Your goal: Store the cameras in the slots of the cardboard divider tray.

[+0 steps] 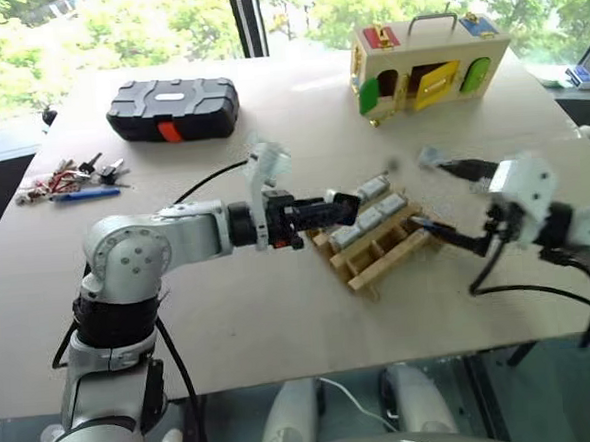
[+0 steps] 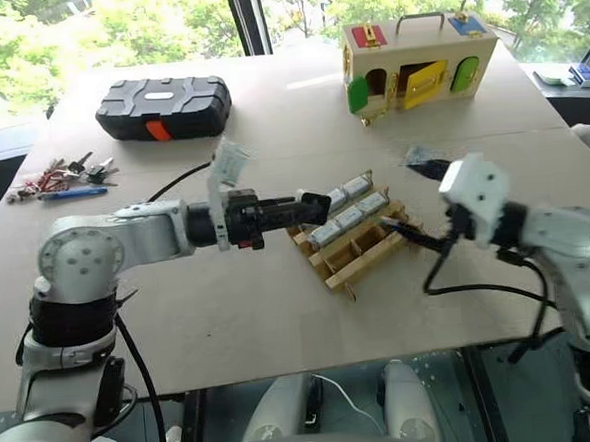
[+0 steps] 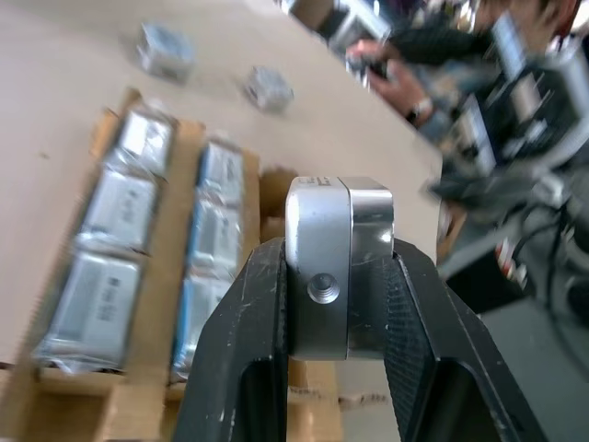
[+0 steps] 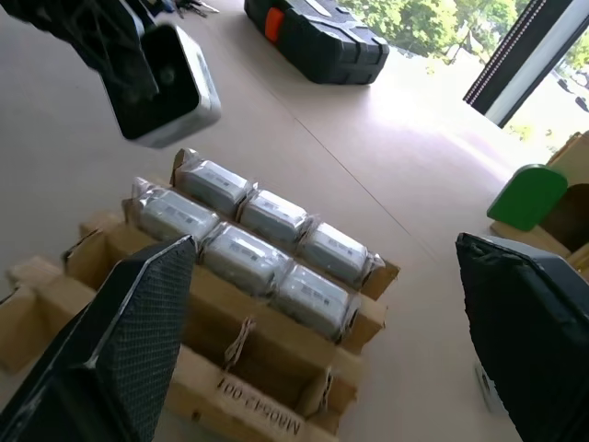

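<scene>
The cardboard divider tray (image 1: 389, 247) lies tilted on the table in front of me. Its two far rows hold several wrapped grey-blue cameras (image 4: 248, 244), and the near row (image 4: 221, 336) is bare. My left gripper (image 3: 338, 253) reaches in from the left and is shut on a silvery camera (image 3: 322, 230). That camera (image 4: 161, 83) hangs above the tray's end with its dark face showing. My right gripper (image 1: 446, 200) is open just right of the tray, with nothing between its fingers (image 4: 138, 322). Two loose cameras (image 3: 166, 51) lie on the table beyond the tray.
A black case (image 1: 173, 108) sits at the back left, with a bunch of keys (image 1: 67, 180) near the left edge. The wooden box with coloured doors (image 1: 431, 67) stands at the back right. A person's hand (image 3: 405, 74) shows beyond the table.
</scene>
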